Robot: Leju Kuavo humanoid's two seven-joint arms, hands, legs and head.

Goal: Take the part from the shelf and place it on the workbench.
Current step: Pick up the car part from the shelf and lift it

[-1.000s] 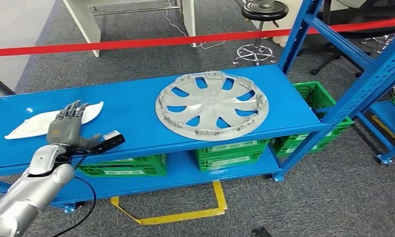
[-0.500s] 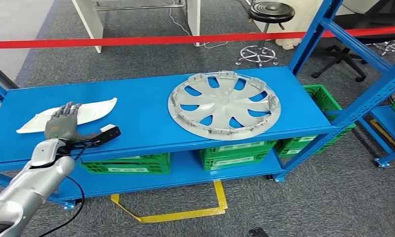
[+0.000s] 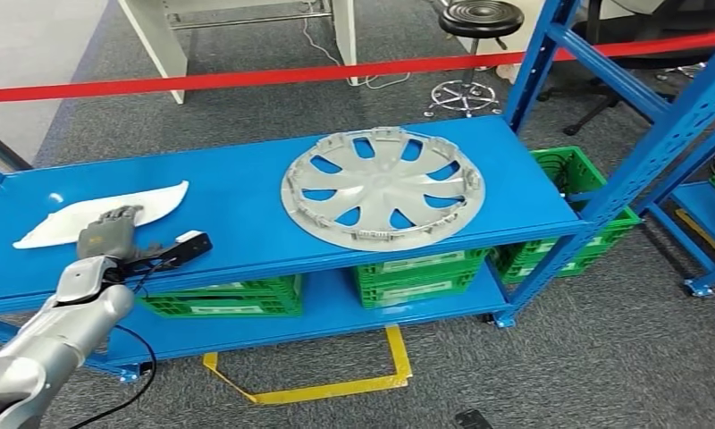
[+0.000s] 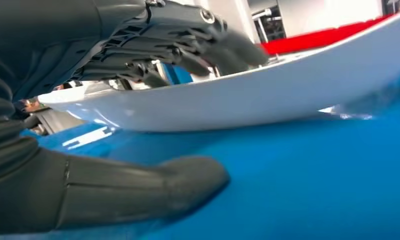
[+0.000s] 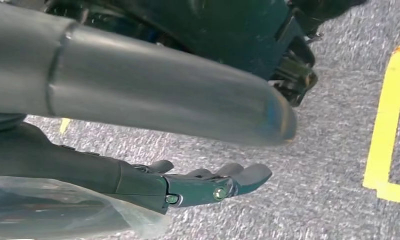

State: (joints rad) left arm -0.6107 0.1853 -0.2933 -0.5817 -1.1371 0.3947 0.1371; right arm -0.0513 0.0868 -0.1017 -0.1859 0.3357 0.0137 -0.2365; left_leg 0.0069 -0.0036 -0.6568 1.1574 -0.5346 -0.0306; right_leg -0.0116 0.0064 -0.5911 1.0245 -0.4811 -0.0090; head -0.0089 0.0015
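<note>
- The left hand (image 3: 109,237) has dropped lower onto the white part (image 3: 68,220) since a moment ago.
- Its fingers (image 4: 188,45) lie on top of the part, thumb (image 4: 138,190) below on the shelf (image 3: 238,214).
- The part lies at the shelf's left end, far from the hubcap (image 3: 382,186).
- The right hand (image 5: 198,185) hangs spread over the floor, holding nothing.
</note>
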